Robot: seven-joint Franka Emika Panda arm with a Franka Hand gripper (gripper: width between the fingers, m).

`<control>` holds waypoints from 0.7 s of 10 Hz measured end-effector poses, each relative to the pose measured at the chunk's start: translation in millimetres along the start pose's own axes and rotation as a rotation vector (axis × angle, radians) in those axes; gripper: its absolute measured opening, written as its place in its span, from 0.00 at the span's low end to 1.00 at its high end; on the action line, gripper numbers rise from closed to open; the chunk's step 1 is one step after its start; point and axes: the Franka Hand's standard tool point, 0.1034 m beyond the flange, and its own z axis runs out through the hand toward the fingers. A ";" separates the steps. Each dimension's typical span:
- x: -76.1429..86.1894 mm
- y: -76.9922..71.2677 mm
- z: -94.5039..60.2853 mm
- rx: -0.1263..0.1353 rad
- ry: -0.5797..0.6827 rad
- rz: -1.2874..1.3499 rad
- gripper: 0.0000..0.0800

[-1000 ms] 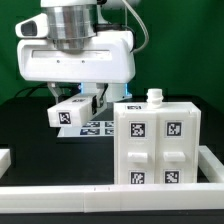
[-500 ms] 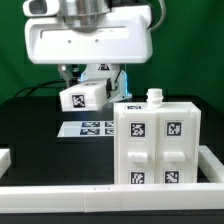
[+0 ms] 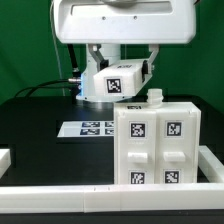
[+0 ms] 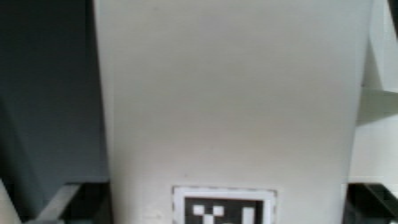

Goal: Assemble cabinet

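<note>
The cabinet body (image 3: pixel 155 145) is a large white box with tagged recessed panels, standing at the exterior view's right with a small white knob (image 3: pixel 154 97) on top. My gripper (image 3: pixel 118 72) is shut on a smaller white tagged cabinet piece (image 3: pixel 113 82) and holds it tilted in the air, above and to the left of the cabinet body. In the wrist view that piece (image 4: pixel 222 100) fills the frame as a long white panel with a tag (image 4: pixel 221 208) at its near end. The dark fingers (image 4: pixel 54 205) show at both sides of it.
The marker board (image 3: pixel 88 128) lies flat on the black table behind the cabinet body. A white rail (image 3: pixel 100 192) runs along the front, with a white edge (image 3: pixel 212 160) at the right. A small white piece (image 3: pixel 4 158) sits at the far left.
The arm has risen and moved toward the exterior view's right, carrying the white piece from low over the marker board up to beside the cabinet's top. The piece has tilted.
</note>
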 end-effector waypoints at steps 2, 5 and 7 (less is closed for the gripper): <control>-1.1 0.8 1.6 -0.001 -0.003 0.001 0.70; 1.7 -9.4 -3.5 -0.001 0.002 -0.021 0.70; 13.0 -21.8 -13.5 0.000 0.017 -0.029 0.70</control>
